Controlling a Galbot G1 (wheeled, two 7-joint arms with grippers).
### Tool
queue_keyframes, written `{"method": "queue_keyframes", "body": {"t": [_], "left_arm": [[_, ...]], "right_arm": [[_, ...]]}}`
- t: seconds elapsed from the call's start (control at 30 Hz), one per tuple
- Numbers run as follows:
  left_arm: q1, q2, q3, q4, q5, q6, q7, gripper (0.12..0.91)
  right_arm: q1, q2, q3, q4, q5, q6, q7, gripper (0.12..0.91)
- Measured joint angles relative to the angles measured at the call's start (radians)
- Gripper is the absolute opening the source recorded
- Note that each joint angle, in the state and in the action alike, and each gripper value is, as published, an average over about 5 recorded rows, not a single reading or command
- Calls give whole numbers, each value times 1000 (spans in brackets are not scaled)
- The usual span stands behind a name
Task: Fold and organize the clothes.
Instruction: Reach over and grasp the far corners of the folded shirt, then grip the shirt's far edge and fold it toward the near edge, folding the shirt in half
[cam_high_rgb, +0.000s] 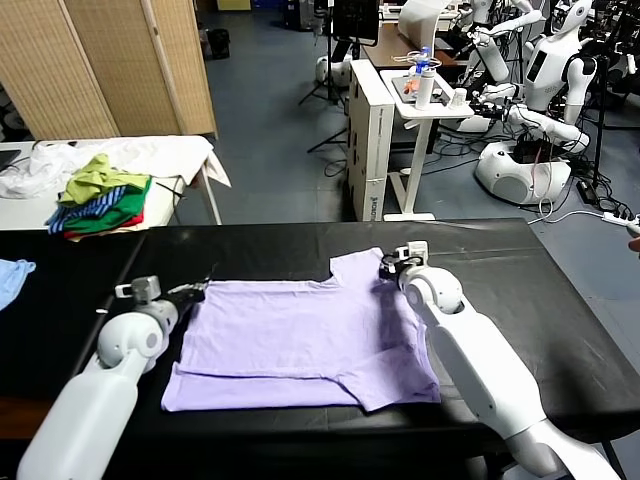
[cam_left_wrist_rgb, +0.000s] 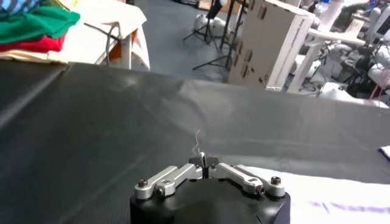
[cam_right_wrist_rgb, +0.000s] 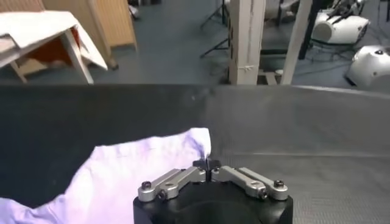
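Note:
The light lavender T-shirt (cam_high_rgb: 300, 335) lies flat on the black table (cam_high_rgb: 520, 270), with one edge folded over along the near side. My left gripper (cam_high_rgb: 203, 288) is at the shirt's far left corner. In the left wrist view the left gripper (cam_left_wrist_rgb: 203, 161) is shut with a thin pale sliver of cloth between its tips, and the shirt (cam_left_wrist_rgb: 341, 198) lies beside it. My right gripper (cam_high_rgb: 384, 266) is at the far right sleeve corner. In the right wrist view the right gripper (cam_right_wrist_rgb: 207, 163) is shut on the tip of the shirt (cam_right_wrist_rgb: 146, 167).
A pile of green, striped and red clothes (cam_high_rgb: 100, 200) sits on a white table at the back left. A light blue garment (cam_high_rgb: 12, 275) lies at the black table's left edge. A white cabinet (cam_high_rgb: 372, 140) and other robots (cam_high_rgb: 540, 110) stand behind.

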Motion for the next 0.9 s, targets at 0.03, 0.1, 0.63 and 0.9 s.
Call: {"method": "queue_keyframes", "body": {"t": [0.03, 0.1, 0.63, 0.9], "left_arm": [[9, 3, -7, -8, -1, -1, 0, 147], [29, 7, -21, -24, -1, -1, 1, 147], [209, 14, -122, -200, 10, 6, -1, 147], [314, -13, -166, -290, 29, 26, -5, 147]], "right_arm": [[-8, -9, 1, 15, 3, -3, 2, 140], [-24, -26, 3, 43, 9, -9, 5, 140], [-198, -195, 64, 292, 75, -82, 8, 140], [-340, -283, 118, 423, 81, -95, 5, 140]]}}
